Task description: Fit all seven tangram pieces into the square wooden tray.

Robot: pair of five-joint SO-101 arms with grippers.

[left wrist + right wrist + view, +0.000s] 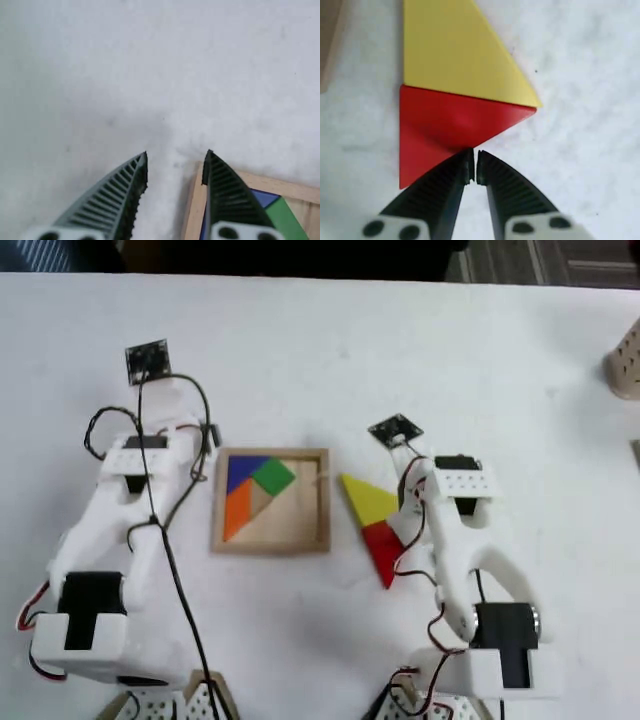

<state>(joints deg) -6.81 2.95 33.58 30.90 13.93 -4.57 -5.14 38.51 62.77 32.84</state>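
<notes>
The tray (pixel 322 502) sits near the middle of the table (pixel 300 360), and we judge the task partly done. A blue piece (pixel 243 473), a green piece (pixel 273 476) and an orange piece (pixel 236 510) fill its left side. A pale shape beside them may be another piece, though we cannot tell. The right side of the tray is bare wood, with room for more. A yellow triangle (pixel 367 498) and a red triangle (pixel 383 543) lie touching on the table just beside the tray's right rim and remain to be fitted. The right gripper (pixel 473 160) has its jaws together, tips at the red triangle's edge and holding nothing. The left gripper (pixel 175 160) has its jaws apart, over bare table just off the tray's corner. Open table lies on every side for sliding pieces.
</notes>
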